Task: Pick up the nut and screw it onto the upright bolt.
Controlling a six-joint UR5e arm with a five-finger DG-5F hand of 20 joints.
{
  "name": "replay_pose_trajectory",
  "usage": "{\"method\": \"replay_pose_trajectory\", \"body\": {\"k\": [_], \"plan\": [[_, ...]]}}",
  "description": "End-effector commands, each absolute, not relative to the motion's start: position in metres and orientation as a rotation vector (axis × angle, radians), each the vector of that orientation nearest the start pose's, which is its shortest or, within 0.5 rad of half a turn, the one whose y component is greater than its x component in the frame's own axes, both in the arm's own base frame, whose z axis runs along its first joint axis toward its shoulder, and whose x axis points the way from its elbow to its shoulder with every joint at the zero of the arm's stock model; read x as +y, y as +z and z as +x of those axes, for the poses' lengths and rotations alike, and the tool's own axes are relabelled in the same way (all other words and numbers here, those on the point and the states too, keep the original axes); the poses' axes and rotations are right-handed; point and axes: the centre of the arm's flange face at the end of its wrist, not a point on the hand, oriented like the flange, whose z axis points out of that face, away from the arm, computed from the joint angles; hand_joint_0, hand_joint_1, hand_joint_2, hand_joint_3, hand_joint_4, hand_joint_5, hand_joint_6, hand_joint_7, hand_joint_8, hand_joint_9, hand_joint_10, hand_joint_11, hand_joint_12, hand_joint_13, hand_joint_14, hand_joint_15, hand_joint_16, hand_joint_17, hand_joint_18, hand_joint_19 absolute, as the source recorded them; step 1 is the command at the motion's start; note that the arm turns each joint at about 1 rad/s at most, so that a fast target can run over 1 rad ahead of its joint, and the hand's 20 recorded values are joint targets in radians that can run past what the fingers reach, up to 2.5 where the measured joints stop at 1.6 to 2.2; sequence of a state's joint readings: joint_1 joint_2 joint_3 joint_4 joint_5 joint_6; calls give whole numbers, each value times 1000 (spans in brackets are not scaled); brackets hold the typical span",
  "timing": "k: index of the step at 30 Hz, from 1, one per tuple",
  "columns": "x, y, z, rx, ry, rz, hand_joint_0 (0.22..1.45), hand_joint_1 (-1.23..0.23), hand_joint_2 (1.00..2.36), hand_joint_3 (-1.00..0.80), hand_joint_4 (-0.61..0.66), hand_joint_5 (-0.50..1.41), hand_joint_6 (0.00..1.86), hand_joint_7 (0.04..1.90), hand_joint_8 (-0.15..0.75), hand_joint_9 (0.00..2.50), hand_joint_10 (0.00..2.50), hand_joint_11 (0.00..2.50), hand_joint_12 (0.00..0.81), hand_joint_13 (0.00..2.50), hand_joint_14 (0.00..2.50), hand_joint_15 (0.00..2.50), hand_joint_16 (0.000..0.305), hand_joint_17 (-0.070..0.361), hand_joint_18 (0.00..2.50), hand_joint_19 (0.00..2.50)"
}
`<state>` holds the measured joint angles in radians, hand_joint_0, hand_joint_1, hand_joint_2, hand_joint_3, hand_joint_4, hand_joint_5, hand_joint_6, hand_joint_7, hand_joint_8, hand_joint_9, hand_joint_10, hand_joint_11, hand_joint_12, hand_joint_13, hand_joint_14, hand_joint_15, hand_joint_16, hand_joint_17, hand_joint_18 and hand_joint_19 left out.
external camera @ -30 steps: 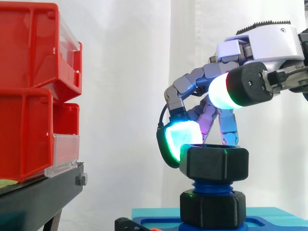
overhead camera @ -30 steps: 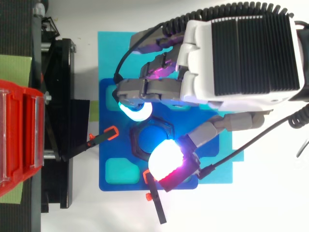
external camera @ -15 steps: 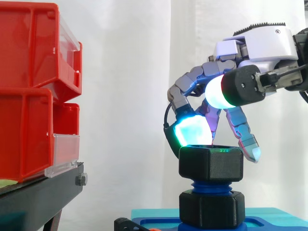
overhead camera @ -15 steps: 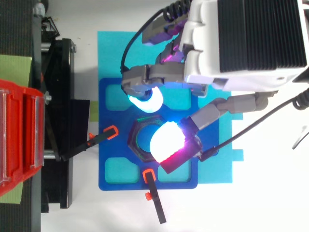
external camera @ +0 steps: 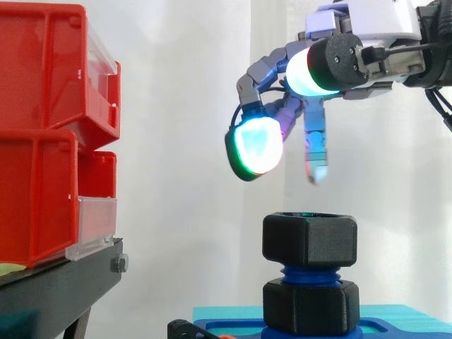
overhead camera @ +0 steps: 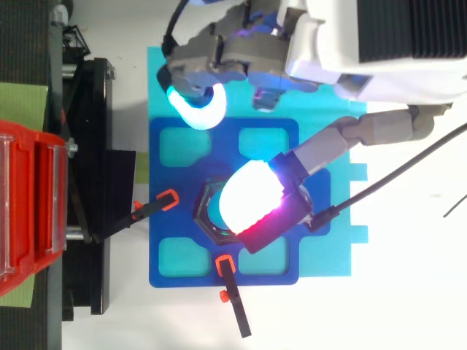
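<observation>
The nut is black and six-sided, with rounded corners and a wide open bore. It sits level on the top of the upright bolt, whose blue ridged thread shows in the narrow gap beneath it. Below that thread a second black hexagonal collar wraps the bolt's foot. The bolt rises from the middle of a dark blue plate, which lies on a cyan mat on the white bench. Two black clamps with orange tips reach in towards the bolt from the plate's edges.

The hand hangs well above the bolt. Its fingers are spread apart, loosely bent and holding nothing, with the pads glowing cyan and white.

Half a second ago one of those pads was down at the nut's top rim. Now the hand has lifted clear, with open air between it and the nut, which has stayed on the bolt.

Well to the left of the bolt in the side view, red bins stand stacked on a black stand.
</observation>
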<state>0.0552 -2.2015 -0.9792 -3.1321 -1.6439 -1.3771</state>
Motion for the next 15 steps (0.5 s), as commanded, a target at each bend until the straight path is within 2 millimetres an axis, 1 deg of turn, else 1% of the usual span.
{"method": "replay_pose_trajectory", "body": {"k": [1, 5, 7, 10, 15], "plan": [[-79, 383, 745, 1616, 251, 44, 519, -297, 1000, -500, 250, -62, 504, 926, 262, 1208, 0, 0, 202, 701, 0, 0, 15, 35, 336, 0], [-69, 364, 742, 1645, 259, 44, 514, -292, 1000, -500, 247, -80, 504, 905, 254, 1098, 0, 0, 214, 620, 0, 0, 17, 39, 244, 0], [-64, 357, 742, 1638, 266, 46, 512, -291, 1000, -500, 245, -97, 503, 852, 254, 1033, 0, 0, 222, 574, 0, 0, 19, 42, 189, 0], [-56, 350, 745, 1609, 283, 54, 508, -285, 1000, -500, 223, -117, 503, 784, 239, 949, 0, 0, 229, 526, 0, 0, 20, 45, 144, 0], [-46, 349, 746, 1608, 295, 71, 503, -269, 1000, -500, 216, -128, 502, 762, 242, 876, 0, 0, 239, 466, 0, 0, 22, 49, 73, 0]]}}
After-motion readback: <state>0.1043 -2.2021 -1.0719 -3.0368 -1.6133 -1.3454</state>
